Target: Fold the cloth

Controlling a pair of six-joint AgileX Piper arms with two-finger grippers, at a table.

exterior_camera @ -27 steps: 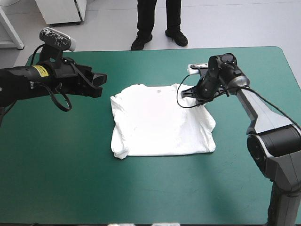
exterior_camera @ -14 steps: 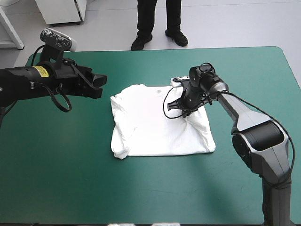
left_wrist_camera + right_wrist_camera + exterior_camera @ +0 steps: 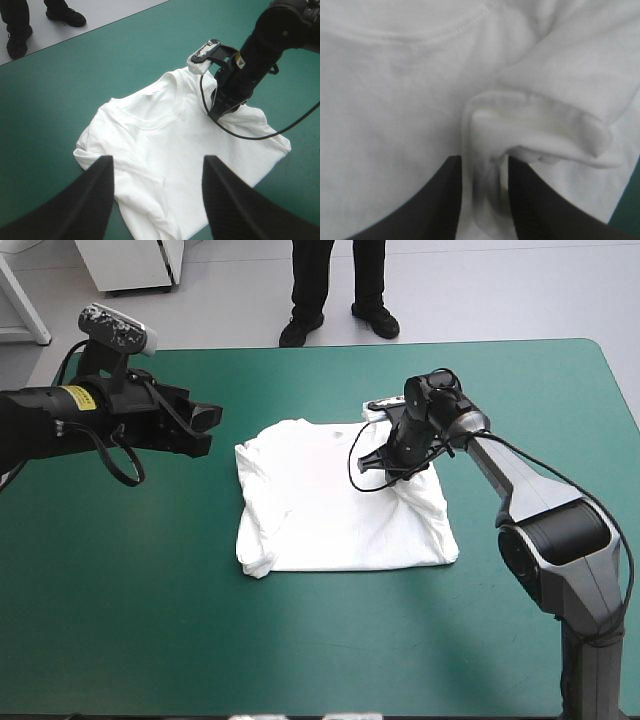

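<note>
Right pincer [image 3: 398, 470], its two broad black fin-shaped fingers [image 3: 445, 200] partly open and opening, straddles a raised fold of the white short-sleeved fabric T-shirt [image 3: 320, 510] near the collar, at the garment's far right shoulder. Its own wrist view shows the ridge of cloth standing between the two fingers, with a rolled hem bulging just ahead of them and the stitched neckline farther ahead. Left pincer [image 3: 203, 423] hangs above the table with its black fingers spread wide apart, gripping nothing, well clear of the cloth and off the shirt's far left corner; seen along it, the whole shirt lies ahead of and below the gap between the fingers. Beneath everything, the wide table with the teal-green cover [image 3: 130, 600] fills the high view, and the T-shirt lies on it about midway between the left and right edges, around the middle of the top. The shirt is spread as a rough rectangle, collar toward the far edge. Its left side is rumpled and folded over on top, its near edge is fairly straight, and its far right corner is bunched and puckered where the right pincer straddles it. A small yellow label [image 3: 76, 394] sits on the left arm's black casing behind the pincer; dark print shows on it, too small to read.
</note>
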